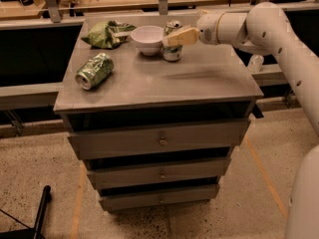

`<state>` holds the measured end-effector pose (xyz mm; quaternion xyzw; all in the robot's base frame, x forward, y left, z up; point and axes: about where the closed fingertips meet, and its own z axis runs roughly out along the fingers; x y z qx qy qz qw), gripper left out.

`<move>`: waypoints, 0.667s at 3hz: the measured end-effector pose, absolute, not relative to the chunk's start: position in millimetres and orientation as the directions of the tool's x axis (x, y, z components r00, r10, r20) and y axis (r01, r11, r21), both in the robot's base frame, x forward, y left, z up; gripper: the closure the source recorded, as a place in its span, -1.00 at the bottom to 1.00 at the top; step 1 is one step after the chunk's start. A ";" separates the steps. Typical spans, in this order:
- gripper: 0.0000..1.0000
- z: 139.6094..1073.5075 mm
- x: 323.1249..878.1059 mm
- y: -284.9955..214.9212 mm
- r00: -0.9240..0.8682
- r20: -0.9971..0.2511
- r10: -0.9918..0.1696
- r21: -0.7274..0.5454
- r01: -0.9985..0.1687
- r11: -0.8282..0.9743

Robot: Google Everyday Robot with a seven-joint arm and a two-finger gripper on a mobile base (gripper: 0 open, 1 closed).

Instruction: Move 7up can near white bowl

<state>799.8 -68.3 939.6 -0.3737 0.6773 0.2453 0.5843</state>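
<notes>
The arm (259, 26) reaches in from the right, level over the back of the counter (199, 78). Its gripper (173, 37) is wide open at the 7up can (172, 53), with one tan finger crossing the can's front. The 7up can stands upright on the counter, long axis vertical and silver top up, just right of the bowl (148, 37). The bowl sits open side up, showing its white inside and outer side. A green bag (105, 33) lies left of it, and a dented green can (93, 70) lies on its side nearer the front.
</notes>
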 end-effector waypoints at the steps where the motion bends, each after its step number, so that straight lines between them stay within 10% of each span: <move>1: -1.00 974.0 788.3 -96.6 0.029 -0.981 -0.190 -0.140 -0.786 0.602; 2: -1.00 1008.7 777.6 -126.0 0.035 -0.968 -0.248 -0.197 -0.714 0.672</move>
